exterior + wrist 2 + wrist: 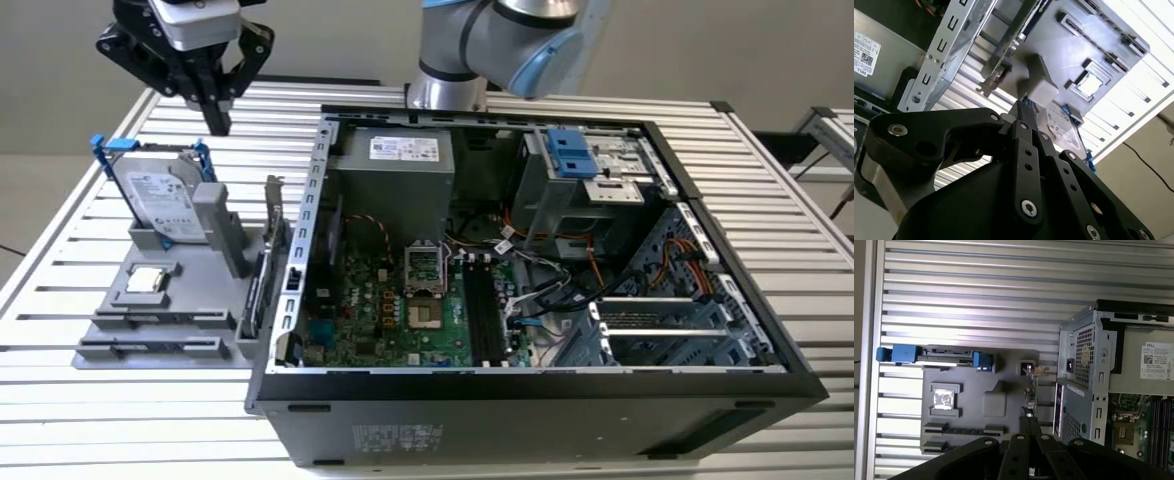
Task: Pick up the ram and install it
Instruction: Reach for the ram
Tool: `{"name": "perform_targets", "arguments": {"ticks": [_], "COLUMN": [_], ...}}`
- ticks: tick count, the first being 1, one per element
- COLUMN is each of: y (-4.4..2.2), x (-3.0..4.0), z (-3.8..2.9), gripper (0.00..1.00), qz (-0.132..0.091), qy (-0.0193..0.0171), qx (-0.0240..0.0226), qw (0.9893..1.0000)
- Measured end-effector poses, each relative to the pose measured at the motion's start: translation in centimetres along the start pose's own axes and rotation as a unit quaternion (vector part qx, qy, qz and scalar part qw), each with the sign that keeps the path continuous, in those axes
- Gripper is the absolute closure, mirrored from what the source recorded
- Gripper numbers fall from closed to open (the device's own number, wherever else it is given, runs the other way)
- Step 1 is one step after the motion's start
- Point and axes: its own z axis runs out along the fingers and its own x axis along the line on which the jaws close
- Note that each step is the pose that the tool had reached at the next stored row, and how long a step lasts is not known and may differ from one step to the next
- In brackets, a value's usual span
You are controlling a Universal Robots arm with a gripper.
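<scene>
The gripper [216, 124] hangs above the tray [969, 390], jaws closed together and empty; the ram [1030, 395] stands on edge in the long holders at the tray's front.

Silver tube arm [461, 40] here, pale blue caps on the joints. End effector [215, 120] is matte black below a silver-white housing, with angular linkage plates and small round screw heads dotting the fingers [1026, 165].
</scene>
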Motion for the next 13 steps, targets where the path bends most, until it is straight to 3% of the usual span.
{"name": "perform_targets", "arguments": {"ticks": [13], "y": [0.06], "x": [1.32], "z": [-0.02], "gripper": [1.0], "qz": [-0.01], "qy": [0.0005], "qx": [-0.0002], "qw": [0.9999]}}
